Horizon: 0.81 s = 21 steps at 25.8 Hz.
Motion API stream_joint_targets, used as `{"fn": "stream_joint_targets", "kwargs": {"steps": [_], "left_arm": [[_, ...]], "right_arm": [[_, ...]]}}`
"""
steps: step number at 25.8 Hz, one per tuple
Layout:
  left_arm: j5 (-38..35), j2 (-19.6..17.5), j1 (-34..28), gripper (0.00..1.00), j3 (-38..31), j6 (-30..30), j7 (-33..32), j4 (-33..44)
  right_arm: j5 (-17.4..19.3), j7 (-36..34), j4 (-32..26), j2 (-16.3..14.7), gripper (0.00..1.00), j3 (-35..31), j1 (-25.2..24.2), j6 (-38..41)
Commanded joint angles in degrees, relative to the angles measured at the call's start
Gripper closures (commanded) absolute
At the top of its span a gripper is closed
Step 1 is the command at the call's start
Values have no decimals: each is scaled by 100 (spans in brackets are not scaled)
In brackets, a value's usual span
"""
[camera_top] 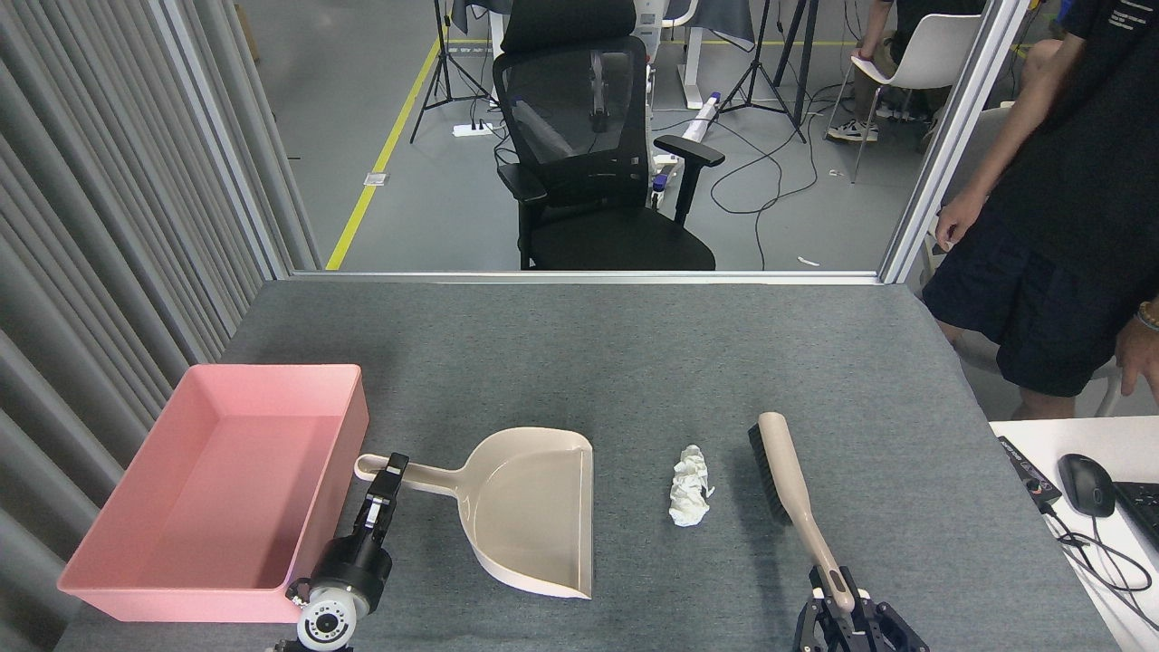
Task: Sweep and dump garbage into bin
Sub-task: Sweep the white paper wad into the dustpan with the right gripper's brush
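the right gripper [844,605] is pinching the brush [790,489] handle and the left gripper [387,474] the dustpan [530,507] handle; the garbage [690,485] is lying between them mid-counter, so a glancing stroke is risking flicking it past the dustpan, away from the bin [217,489] at the counter's left edge.

R claw [842,605] cut off by btm edge.

bright, even overhead light; soft faint shadows under the dustpan [534,507] and brush [788,480]; sharp focus throughout, slight wide-angle bending at edges.

Black mesh office chair [593,154] on grey floor [362,81] behind table [579,353]
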<state>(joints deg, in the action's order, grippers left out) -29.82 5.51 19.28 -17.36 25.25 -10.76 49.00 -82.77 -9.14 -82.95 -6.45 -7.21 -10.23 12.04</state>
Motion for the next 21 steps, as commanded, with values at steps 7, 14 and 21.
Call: {"fn": "stream_joint_targets", "kwargs": {"steps": [7, 14, 21], "left_arm": [[-15, -6, -39, 83, -4, 41, 66, 22], [-15, -6, -47, 83, -4, 41, 66, 57], [3, 3, -153, 82, -4, 41, 66, 84]], "right_arm": [[-11, 0, 78, 408, 96, 730, 48, -79], [-29, -132, 209, 654, 96, 1951, 4, -694], [314, -290, 34, 988, 95, 3595, 127, -1529]]}}
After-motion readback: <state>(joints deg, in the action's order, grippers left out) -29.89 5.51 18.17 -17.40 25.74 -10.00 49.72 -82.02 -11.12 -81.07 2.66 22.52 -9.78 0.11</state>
